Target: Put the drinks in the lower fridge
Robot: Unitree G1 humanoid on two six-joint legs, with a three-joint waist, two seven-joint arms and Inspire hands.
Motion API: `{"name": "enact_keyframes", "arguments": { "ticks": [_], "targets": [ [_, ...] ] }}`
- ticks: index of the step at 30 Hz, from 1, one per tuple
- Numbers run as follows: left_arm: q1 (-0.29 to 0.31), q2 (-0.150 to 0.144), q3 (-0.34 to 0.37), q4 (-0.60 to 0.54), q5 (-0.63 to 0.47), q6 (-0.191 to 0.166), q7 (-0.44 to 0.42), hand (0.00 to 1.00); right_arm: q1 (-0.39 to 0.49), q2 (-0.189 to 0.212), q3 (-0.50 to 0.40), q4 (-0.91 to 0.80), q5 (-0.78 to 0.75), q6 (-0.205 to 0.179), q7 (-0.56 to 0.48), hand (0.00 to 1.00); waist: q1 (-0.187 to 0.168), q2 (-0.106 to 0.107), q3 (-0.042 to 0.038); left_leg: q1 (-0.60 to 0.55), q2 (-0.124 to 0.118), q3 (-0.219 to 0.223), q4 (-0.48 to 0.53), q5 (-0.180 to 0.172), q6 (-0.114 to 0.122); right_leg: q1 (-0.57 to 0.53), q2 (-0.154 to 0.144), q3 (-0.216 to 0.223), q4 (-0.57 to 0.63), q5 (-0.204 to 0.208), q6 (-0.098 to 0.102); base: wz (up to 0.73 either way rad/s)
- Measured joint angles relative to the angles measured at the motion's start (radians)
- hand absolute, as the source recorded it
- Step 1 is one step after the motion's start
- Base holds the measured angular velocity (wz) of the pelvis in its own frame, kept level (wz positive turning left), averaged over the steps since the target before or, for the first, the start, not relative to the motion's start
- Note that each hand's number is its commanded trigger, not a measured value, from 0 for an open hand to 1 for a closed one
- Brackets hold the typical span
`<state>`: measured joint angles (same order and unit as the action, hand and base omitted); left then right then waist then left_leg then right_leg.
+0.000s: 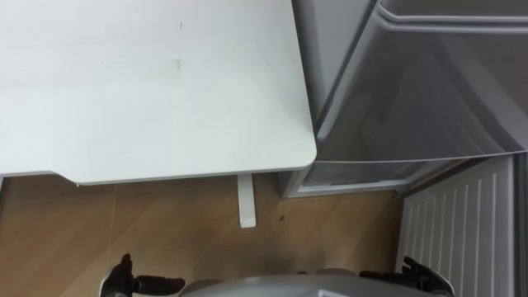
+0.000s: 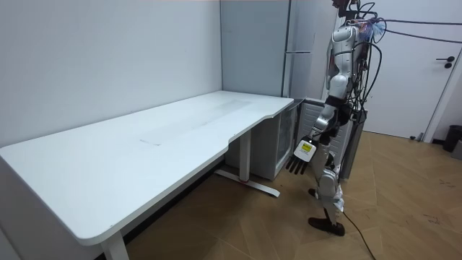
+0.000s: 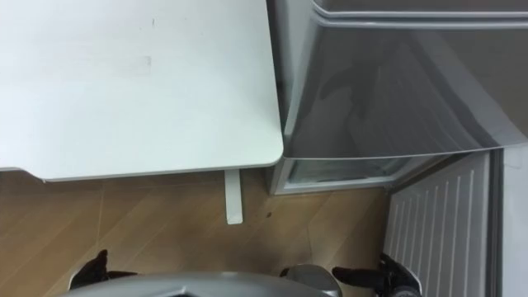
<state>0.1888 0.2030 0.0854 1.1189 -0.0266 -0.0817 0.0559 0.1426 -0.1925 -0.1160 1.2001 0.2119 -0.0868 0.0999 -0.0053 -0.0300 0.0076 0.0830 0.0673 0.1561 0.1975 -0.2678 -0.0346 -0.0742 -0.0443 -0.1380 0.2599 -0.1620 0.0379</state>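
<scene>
You are working in an office-like room: a white desk (image 2: 144, 144) is standing against blank walls (image 2: 86, 58), a fridge (image 1: 412, 91) beside its corner.

A large white table (image 1: 148, 91) with a rounded near corner and a few faint marks on its top. Under that corner a white table leg (image 1: 246, 198) meets a light brown wooden floor (image 1: 165, 239) laid in long planks. Seen from across the room, the table's front edge curves inward partway along, and its back edge sits against a plain pale wall (image 2: 94, 65). At the far right are a white door (image 2: 411, 94) with a dark handle and a small dark object (image 2: 455, 137) on the floor, too small to make out
</scene>
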Motion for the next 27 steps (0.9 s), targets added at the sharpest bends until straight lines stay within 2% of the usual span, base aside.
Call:
{"name": "enact_keyframes", "arguments": {
  "ticks": [3,4,6,7,9,13,17,22,27],
  "targets": [
    [-0.001,0.0,0.002,0.0,0.023,0.0,-0.007,0.0,0.0,0.0,-0.027,-0.017,-0.028,-0.004,-0.032,0.0,-0.017,0.0,-0.0047,0.005,0.0,0.007,0.0,0.0,0.0,0.0,0.0,0.003,0.003,0.002,0.0,-0.04],
    [-0.001,0.0,0.003,0.0,0.024,0.0,-0.008,0.0,0.001,0.0,-0.031,-0.026,-0.031,-0.004,-0.038,0.0,-0.018,0.003,-0.003,0.008,0.0,0.009,-0.001,0.0,0.0,0.001,0.0,0.005,0.004,0.002,0.0,-0.13],
    [-0.004,-0.004,0.03,0.006,0.055,0.005,-0.019,0.0,-0.004,0.0,-0.057,-0.055,-0.078,-0.003,-0.062,0.0,-0.018,0.002,-0.0051,0.025,0.005,0.032,-0.01,0.0,0.0,0.003,0.008,0.022,0.01,0.003,-0.003,-0.21],
    [-0.004,-0.003,0.033,0.012,0.06,0.008,-0.019,0.0,-0.003,0.0,-0.066,-0.071,-0.093,-0.003,-0.07,0.0,-0.019,0.007,-0.0025,0.028,0.006,0.034,-0.013,0.0,0.0,0.003,0.01,0.025,0.01,0.004,-0.004,-0.14],
    [-0.008,-0.003,0.035,0.01,0.074,0.02,-0.021,0.0,0.01,0.001,-0.075,-0.179,-0.168,0.006,-0.112,0.0,-0.032,0.004,-0.0061,0.033,0.009,0.039,-0.02,0.0,0.0,0.001,0.014,0.031,0.011,0.006,-0.006,-0.08],
    [-0.013,-0.003,0.035,0.008,0.106,0.041,-0.028,0.0,0.027,0.0,-0.078,-0.381,-0.29,0.009,-0.164,0.0,-0.055,0.003,-0.0071,0.037,0.01,0.05,-0.021,0.0,0.001,-0.002,0.02,0.043,0.011,0.013,-0.009,-0.11],
    [-0.017,-0.003,0.036,-0.008,0.107,0.041,-0.028,0.0,0.053,-0.001,-0.08,-0.579,-0.374,0.013,-0.187,0.0,-0.069,-0.01,-0.0095,0.049,0.009,0.062,-0.03,0.002,0.003,0.0,0.023,0.054,0.013,0.014,-0.008,-0.09],
    [-0.015,0.001,0.034,-0.022,0.108,0.041,-0.029,0.0,0.07,-0.037,-0.09,-0.803,-0.472,0.01,-0.192,0.0,-0.081,-0.034,-0.009,0.061,0.01,0.083,-0.033,0.002,0.003,0.0,0.028,0.072,0.012,0.014,-0.008,-0.12],
    [0.001,0.001,0.036,-0.049,0.107,0.04,-0.031,0.0,0.064,-0.048,-0.168,-0.871,-0.558,0.007,-0.229,0.0,-0.083,-0.055,-0.0103,0.065,0.009,0.092,-0.033,0.002,0.003,-0.003,0.03,0.086,0.012,0.015,-0.007,-0.1]
  ]
}}
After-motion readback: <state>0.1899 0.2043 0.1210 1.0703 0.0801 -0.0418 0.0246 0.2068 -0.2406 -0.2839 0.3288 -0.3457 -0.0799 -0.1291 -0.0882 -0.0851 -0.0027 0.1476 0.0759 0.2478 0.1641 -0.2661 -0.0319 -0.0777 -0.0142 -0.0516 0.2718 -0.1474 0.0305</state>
